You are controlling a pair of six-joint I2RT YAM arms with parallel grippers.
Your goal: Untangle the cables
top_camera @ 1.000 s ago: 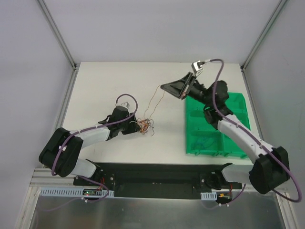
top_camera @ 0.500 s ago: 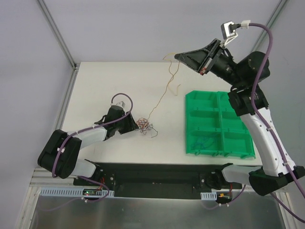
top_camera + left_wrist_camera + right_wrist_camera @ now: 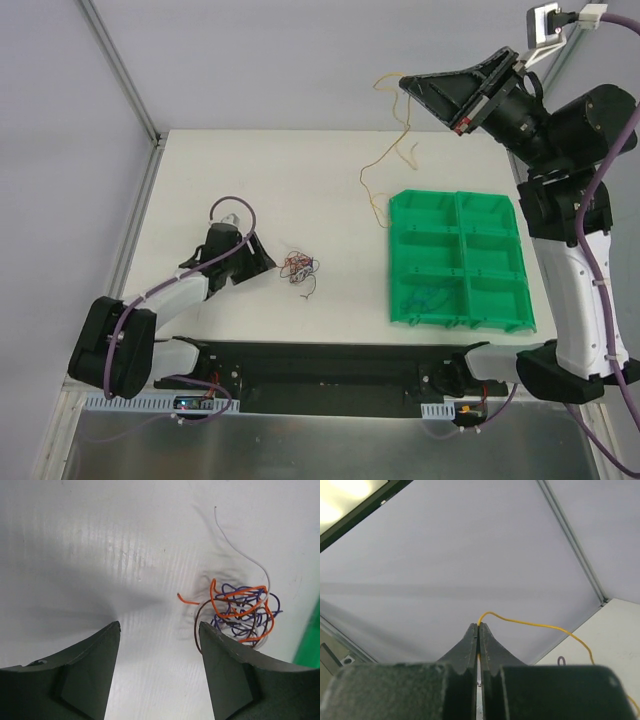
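A small knot of thin cables in orange, purple, brown and white lies on the white table; it also shows in the left wrist view. My left gripper is open and empty, low on the table just left of the knot. My right gripper is raised high at the back right, shut on a yellow cable. That yellow cable hangs free from the jaw tips, its lower end near the green tray's left edge.
A green tray with several compartments stands at the right; a dark wire lies in a near-left compartment. Grey walls and metal frame posts enclose the table.
My right gripper rose up and to the right, pulling the yellow cable out of the knot until it hangs free. My left gripper let go and drew back left from the knot.
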